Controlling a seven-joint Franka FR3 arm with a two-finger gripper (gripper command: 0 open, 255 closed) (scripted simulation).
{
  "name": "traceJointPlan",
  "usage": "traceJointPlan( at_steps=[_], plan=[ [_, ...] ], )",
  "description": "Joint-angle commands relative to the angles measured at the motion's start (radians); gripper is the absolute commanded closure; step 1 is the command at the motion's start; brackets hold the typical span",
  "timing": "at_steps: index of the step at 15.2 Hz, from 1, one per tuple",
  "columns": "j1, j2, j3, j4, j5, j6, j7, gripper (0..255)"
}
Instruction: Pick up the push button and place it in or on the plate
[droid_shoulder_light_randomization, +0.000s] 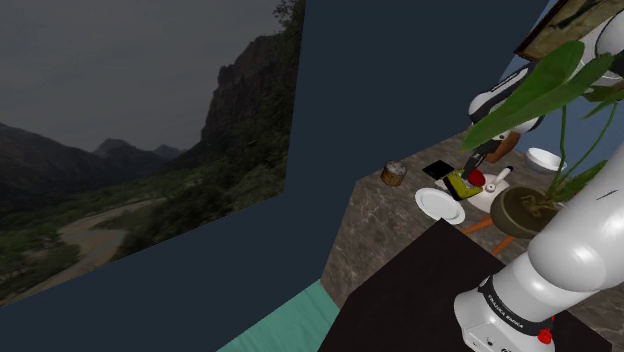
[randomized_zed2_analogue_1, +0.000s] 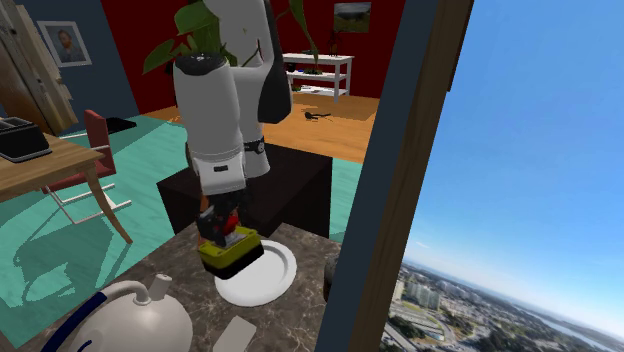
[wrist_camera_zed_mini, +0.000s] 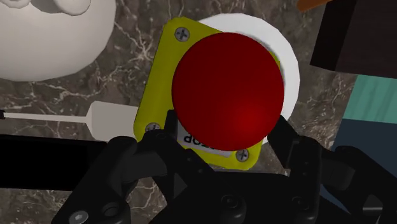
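The push button (wrist_camera_zed_mini: 229, 89) has a big red dome on a yellow box with screws at its corners. My black gripper (wrist_camera_zed_mini: 226, 127) is shut on it, one finger on each side of the red dome. In the second exterior view the gripper (randomized_zed2_analogue_1: 222, 228) holds the button (randomized_zed2_analogue_1: 230, 252) just above the left rim of the round white plate (randomized_zed2_analogue_1: 270, 278). In the wrist view the plate (wrist_camera_zed_mini: 289, 60) shows from behind the button. The shoulder view has the button (droid_shoulder_light_randomization: 464, 184) beside and slightly above the plate (droid_shoulder_light_randomization: 438, 205) on the marble top.
A white teapot (randomized_zed2_analogue_1: 140, 315) stands close to the plate, with a flat white thing (wrist_camera_zed_mini: 95, 118) lying by it. A potted plant (droid_shoulder_light_randomization: 525, 210), a small brown cup (droid_shoulder_light_randomization: 393, 174), a black flat item (droid_shoulder_light_randomization: 437, 169) and a white bowl (droid_shoulder_light_randomization: 545, 158) share the top. The dark stand (droid_shoulder_light_randomization: 420, 290) borders it.
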Motion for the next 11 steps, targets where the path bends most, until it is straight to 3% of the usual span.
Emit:
traceJointPlan(
  at_steps=[1,4,11],
  plan=[
    [0.030,-0.040,0.002,-0.012,-0.033,-0.020,0.056,255],
    [0.088,-0.116,0.024,-0.027,-0.088,-0.066,0.174,255],
    [0.075,-0.030,0.040,-0.048,-0.016,0.025,0.124,255]
  ],
)
